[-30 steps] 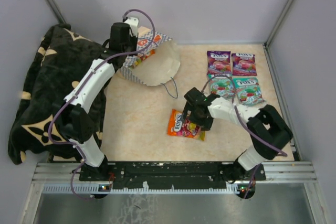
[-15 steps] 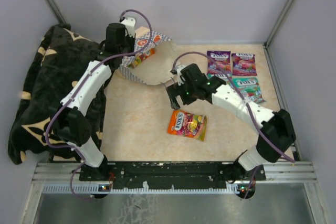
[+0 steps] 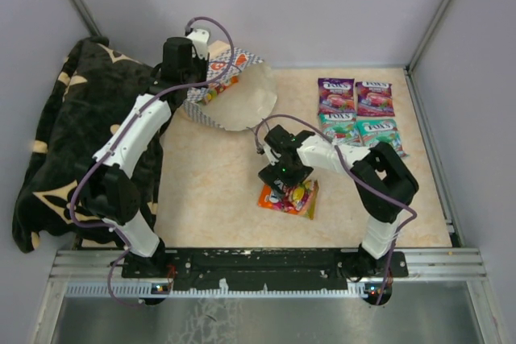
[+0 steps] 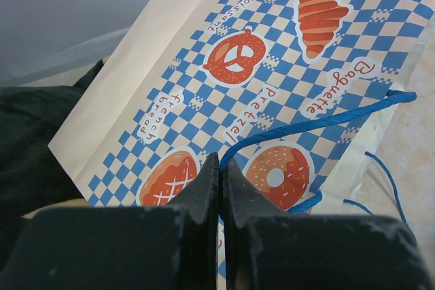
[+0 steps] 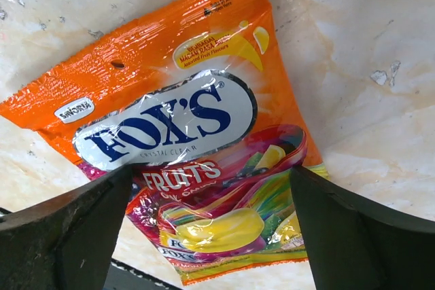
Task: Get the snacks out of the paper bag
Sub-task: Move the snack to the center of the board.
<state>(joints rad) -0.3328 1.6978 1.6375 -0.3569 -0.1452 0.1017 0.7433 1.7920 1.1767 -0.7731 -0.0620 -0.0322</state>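
A black patterned blanket (image 3: 56, 142) lies heaped at the far left, against the wall and off the left edge of the worktop (image 3: 201, 199). Just right of it, the left jaws are pressed together on the blue string handle (image 4: 326, 123) of the paper bag (image 3: 238, 98). They hold the bag tipped at the far left, with its mouth turned right and near. A scrap of orange and green (image 3: 216, 89) shows on the bag beside the arm; it may be another packet, but it is too small to tell.

At the near centre an orange packet (image 5: 197, 127) lies flat on the worktop, well apart from the bag. The right jaws are spread wide, one finger on either side of the packet's lower half, gripping nothing. The step in hand looks like handling this one packet. Glossy film lying flat will slide, so the jaws should come down square, pinch across the narrow width or a sealed edge, and lift straight up before travelling. The left jaws should hold the bag steady meanwhile.

At the far right, four snacks (image 3: 355, 114) sit in a tight block, purple ones far and teal ones near. Bare worktop lies between the orange packet and that block, and near of it. The right wall stands close beside the block, so an approach from the left has the most room.
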